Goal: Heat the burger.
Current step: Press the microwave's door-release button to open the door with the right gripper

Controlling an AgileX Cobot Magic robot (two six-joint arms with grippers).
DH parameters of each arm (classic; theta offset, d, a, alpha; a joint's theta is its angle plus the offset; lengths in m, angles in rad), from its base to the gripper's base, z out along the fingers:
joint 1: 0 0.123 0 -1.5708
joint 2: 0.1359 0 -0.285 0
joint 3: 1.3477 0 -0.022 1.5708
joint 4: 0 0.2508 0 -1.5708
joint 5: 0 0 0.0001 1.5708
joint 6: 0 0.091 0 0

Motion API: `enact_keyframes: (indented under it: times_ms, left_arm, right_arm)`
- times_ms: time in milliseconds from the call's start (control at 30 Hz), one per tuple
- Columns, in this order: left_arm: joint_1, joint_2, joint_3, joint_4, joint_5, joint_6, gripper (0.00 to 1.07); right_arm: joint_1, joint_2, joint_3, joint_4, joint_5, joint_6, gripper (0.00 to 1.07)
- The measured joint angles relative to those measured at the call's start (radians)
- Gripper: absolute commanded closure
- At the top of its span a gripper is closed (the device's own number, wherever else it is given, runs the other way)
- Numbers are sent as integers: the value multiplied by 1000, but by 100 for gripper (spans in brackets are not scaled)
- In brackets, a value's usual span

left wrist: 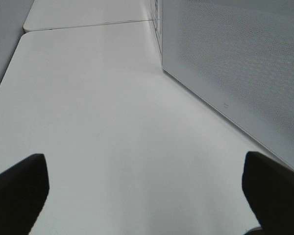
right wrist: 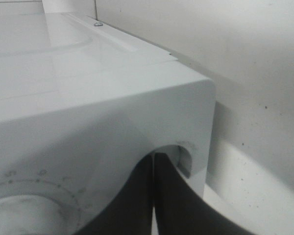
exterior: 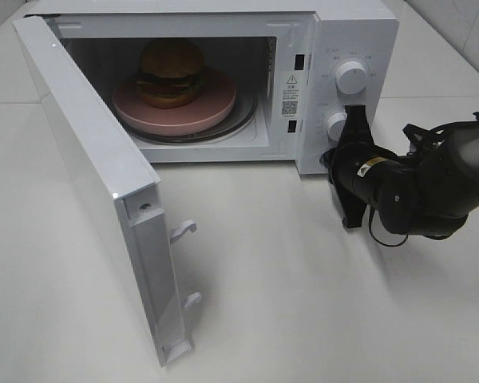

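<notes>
the burger (exterior: 171,72) sits on the pink plate (exterior: 215,110) inside the microwave (exterior: 359,32) at the far edge of the table (exterior: 303,303), ready for heating, though the door (exterior: 88,159) hangs open. right gripper (exterior: 354,120), fingers seemingly pressed together, rests by the lower knob (exterior: 334,125); left gripper (left wrist: 144,171) hangs spread beside the door.

Inventory of what stands before me, items in order:

1. White microwave (exterior: 335,32), on the table, cavity open.
2. Its door (exterior: 88,159), swung wide toward my left, with two white latch hooks (exterior: 184,230) on the free edge.
3. Round pink plate (exterior: 215,104), inside the cavity.
4. Glass turntable (exterior: 243,120), under the plate, rim showing around it.
5. Upper knob (exterior: 351,76) and lower knob (exterior: 334,124), one above the other on the control panel.
6. Warning label (exterior: 291,84), on the frame between cavity and panel.
7. White table (exterior: 287,279), matte.
</notes>
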Motion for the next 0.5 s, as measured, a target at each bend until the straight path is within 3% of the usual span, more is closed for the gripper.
enact_keyframes:
  times_ms: [500]
  left_arm:
    - [0,0,0,0,0,0,2]
  right_arm:
    - [18,-2,20,4,-34,20,107]
